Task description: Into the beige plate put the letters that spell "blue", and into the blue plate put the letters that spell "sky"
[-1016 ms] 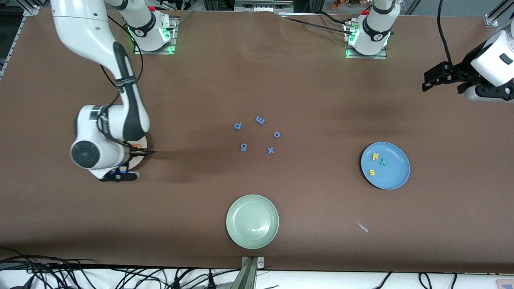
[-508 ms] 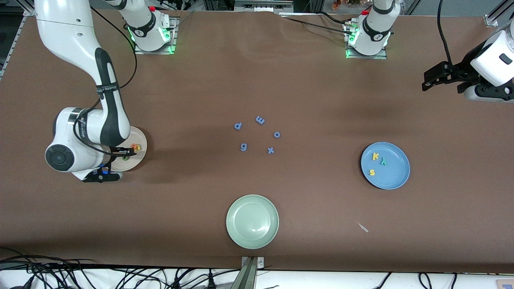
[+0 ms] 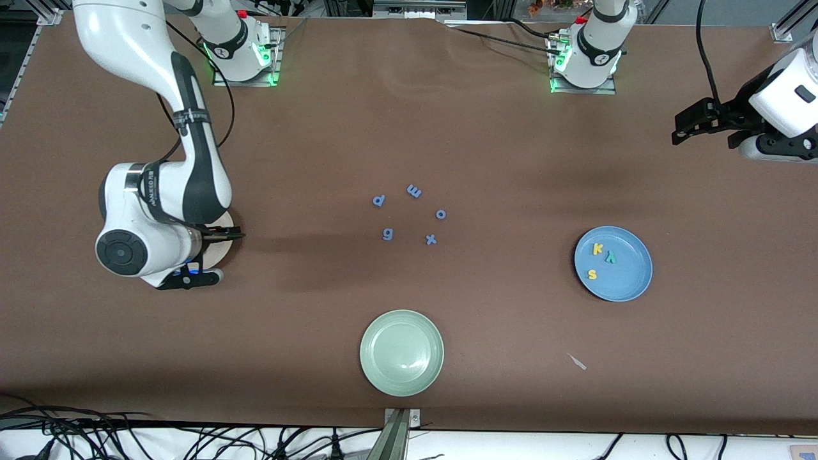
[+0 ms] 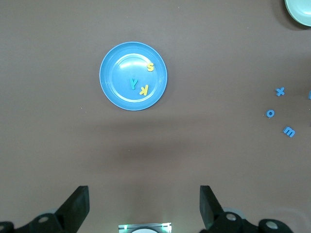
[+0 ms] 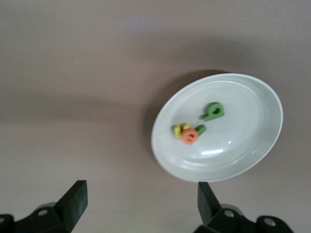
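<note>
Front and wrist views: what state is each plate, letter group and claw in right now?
beige plate: holds green b, orange e, yellow u, another green piece
blue plate: holds yellow s, yellow k, teal y
green plate: empty
blue letters: loose on table
right claw: open, empty, above the beige plate's edge
left claw: open, empty, waiting
</note>
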